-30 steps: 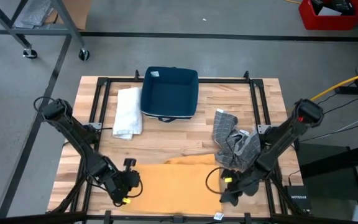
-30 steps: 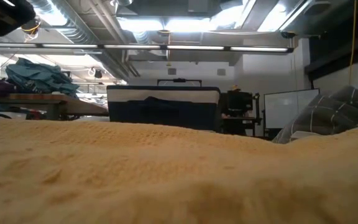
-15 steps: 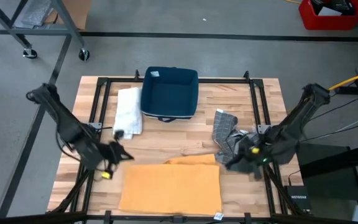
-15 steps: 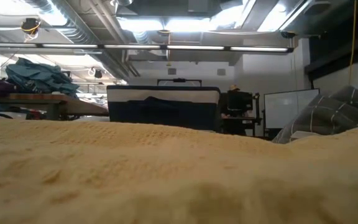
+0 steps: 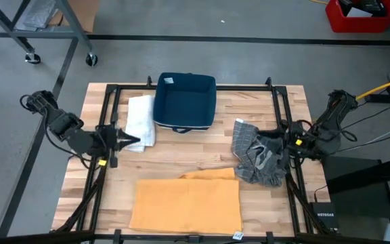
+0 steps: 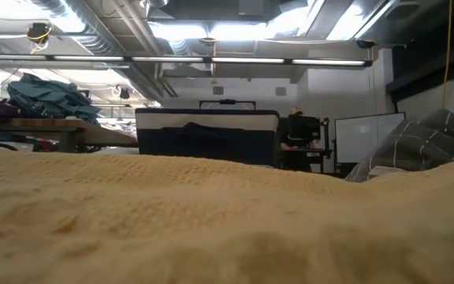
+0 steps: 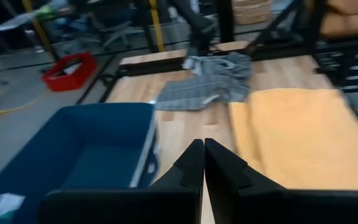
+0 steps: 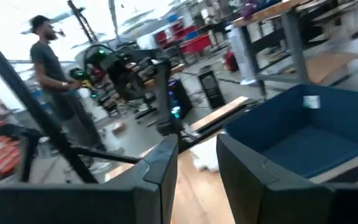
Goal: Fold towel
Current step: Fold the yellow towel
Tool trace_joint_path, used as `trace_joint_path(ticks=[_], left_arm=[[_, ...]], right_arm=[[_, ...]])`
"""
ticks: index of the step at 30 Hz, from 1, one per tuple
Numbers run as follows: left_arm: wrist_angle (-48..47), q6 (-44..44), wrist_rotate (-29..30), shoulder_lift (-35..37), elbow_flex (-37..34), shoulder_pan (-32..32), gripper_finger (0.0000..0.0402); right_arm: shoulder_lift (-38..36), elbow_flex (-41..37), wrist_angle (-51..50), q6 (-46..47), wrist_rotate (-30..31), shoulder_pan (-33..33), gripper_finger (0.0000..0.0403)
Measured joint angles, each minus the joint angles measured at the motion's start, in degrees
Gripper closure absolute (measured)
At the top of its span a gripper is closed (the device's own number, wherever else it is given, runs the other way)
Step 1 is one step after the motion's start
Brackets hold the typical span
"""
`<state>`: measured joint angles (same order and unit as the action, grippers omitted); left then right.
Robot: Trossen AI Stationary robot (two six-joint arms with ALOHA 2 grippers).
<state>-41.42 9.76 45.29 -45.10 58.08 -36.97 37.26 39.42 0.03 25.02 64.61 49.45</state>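
The orange towel [image 5: 185, 203] lies flat as a folded rectangle near the table's near edge; it fills the foreground of the low view [image 6: 211, 221] and also shows in the left wrist view [image 7: 297, 130]. My left gripper [image 5: 135, 142] is shut [image 7: 203, 149] and hovers beside the white towel [image 5: 139, 122], well left of and beyond the orange towel. My right gripper [image 5: 275, 142] is open [image 8: 197, 155] and hovers over the grey plaid towel [image 5: 257, 154], off the orange towel's far right corner. Neither gripper touches cloth.
A blue bin [image 5: 185, 102] sits at the far middle of the table, with the folded white towel on its left. The crumpled grey plaid towel [image 7: 210, 81] lies on the right. Black frame rails [image 5: 107, 115] run along both sides. A person [image 8: 48, 68] stands beyond the table.
Both grippers have left the orange towel's near corners, risen and pulled back toward the far edge and outward: the left one to beside the white towel, the right one to above the grey plaid towel. The orange towel has stayed flat where it was.
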Motion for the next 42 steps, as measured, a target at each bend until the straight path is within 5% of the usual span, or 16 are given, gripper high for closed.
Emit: trace_joint_path(ticks=[9,13,20,25,31,35,42], left_arm=[[0.09,15.29,0.96,-1.66,-0.02,6.72,0.0396],[0.73,22.21,0.03,-4.05,-1.25,7.46,0.0396],[7.42,22.97,-0.12,-11.62,-4.46,7.46,0.0396],[18.60,18.98,-0.17,-20.21,-4.39,7.35,0.0396],[36.63,17.43,-2.10,-31.95,-4.37,5.57,0.0396],[47.68,22.52,-6.87,-39.76,-4.37,2.92,0.0396],[58.99,31.17,-6.92,-48.83,-4.37,-2.69,0.0396]], right_arm=[[-0.45,0.00,-12.79,0.94,1.58,0.02,0.0288],[-0.49,0.00,-22.85,9.32,1.48,0.02,0.0288],[-0.38,0.00,-33.38,25.63,-7.39,0.02,0.0288],[0.38,0.00,-33.02,26.11,-15.44,0.02,0.0288],[2.98,0.00,-33.09,27.52,-18.15,0.02,0.0288],[5.81,0.00,-32.81,29.31,-18.71,0.02,0.0288],[12.62,0.00,-27.74,28.69,-26.46,-1.37,0.0288]])
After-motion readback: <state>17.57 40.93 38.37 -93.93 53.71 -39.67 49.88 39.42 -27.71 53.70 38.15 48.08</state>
